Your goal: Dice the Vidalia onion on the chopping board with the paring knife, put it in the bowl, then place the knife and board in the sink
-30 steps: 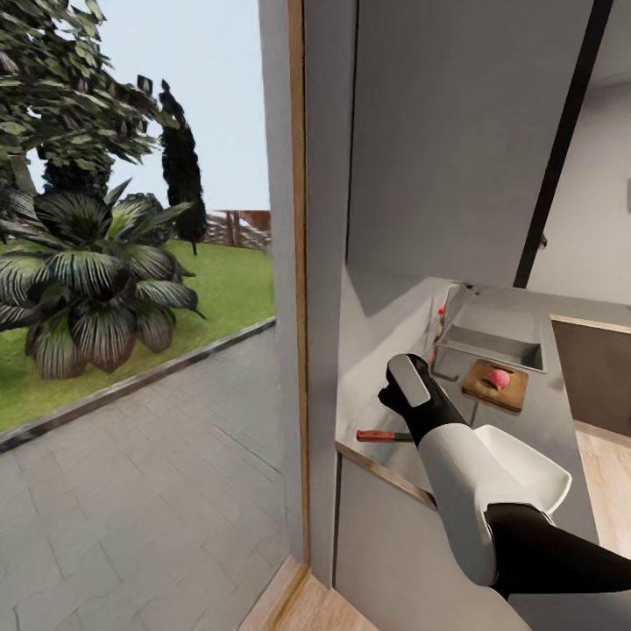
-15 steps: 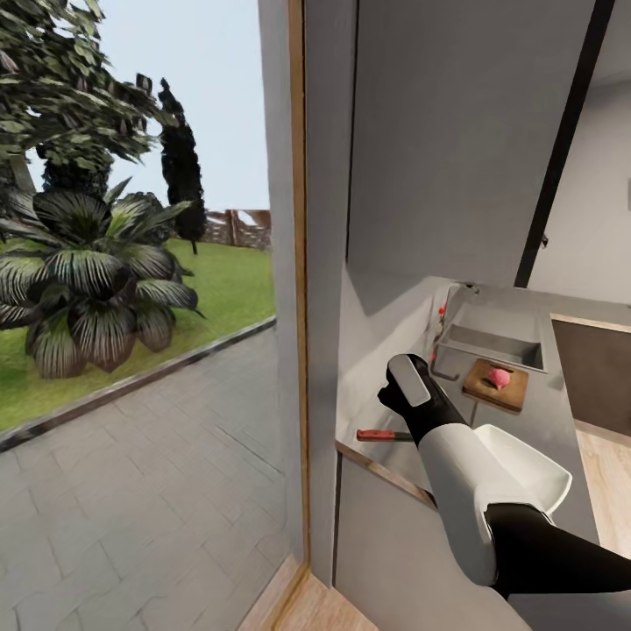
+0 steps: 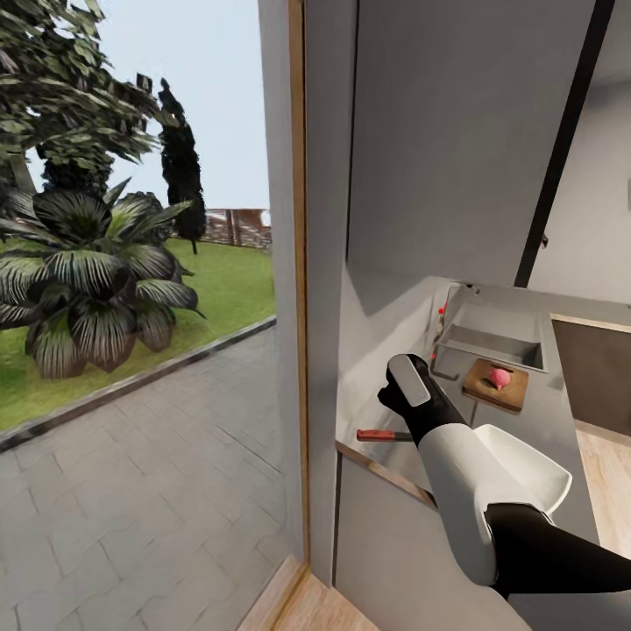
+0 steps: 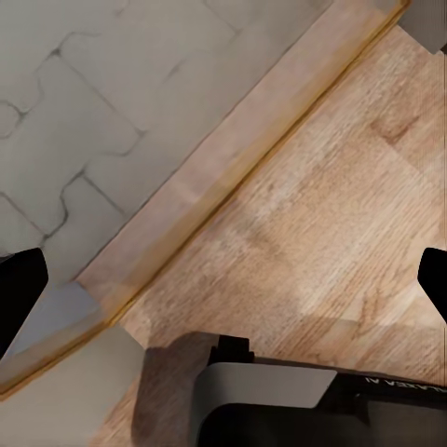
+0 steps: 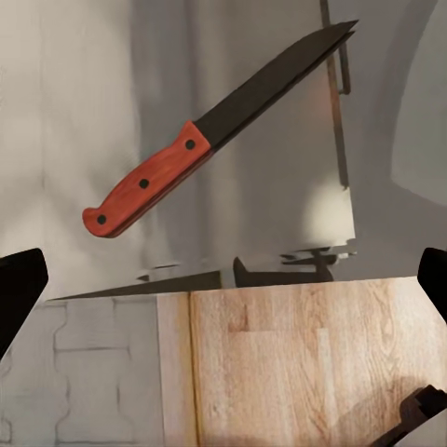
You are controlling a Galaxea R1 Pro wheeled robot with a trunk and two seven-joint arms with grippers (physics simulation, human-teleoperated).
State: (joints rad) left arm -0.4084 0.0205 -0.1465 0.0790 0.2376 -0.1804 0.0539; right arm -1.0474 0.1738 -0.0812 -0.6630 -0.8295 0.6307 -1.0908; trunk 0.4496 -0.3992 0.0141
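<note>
The paring knife (image 3: 383,435), red handle and dark blade, lies flat on the grey countertop (image 3: 368,386) near its front edge. In the right wrist view my right gripper (image 5: 223,284) hovers open just short of the knife (image 5: 214,130), nothing between its fingertips (image 5: 19,289). My right arm (image 3: 456,464) reaches over the counter and covers part of the white bowl (image 3: 530,478). Farther back, the pinkish onion (image 3: 499,378) rests on the wooden chopping board (image 3: 496,386), beside the steel sink (image 3: 491,346). My left gripper (image 4: 223,289) hangs open above the wood floor.
A tall glass pane (image 3: 131,307) at the left looks out on paving and plants, framed by a grey wall post (image 3: 324,263). The faucet with its red knob (image 3: 443,308) stands at the sink's wall side. Dark cabinets (image 3: 600,372) lie to the right.
</note>
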